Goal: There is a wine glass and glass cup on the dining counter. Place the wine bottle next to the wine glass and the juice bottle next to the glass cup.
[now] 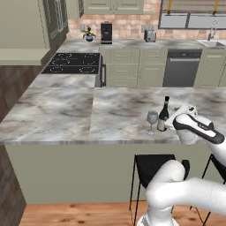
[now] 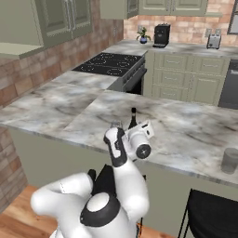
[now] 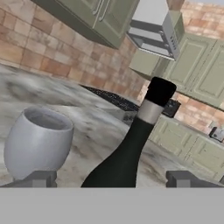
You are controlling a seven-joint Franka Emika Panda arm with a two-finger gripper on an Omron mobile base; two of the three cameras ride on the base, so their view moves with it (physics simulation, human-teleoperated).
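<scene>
On dining counter [image 1: 66, 114], jaws stand wide apart — wine bottle [image 3: 127, 148] between, untouched.

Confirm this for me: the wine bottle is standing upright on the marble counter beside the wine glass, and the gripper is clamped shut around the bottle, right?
Not quite. The wine bottle stands upright on the marble counter beside the wine glass, but the gripper is open, its fingertips apart on either side of the bottle. The hand view shows it.

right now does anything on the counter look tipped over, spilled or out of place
Nothing stands out. The wine bottle stands upright on the dining counter, right beside the upright wine glass, with no spill around them. The glass cup also stands upright, further along the counter near its front edge. The gripper is open around the bottle's body.
</scene>
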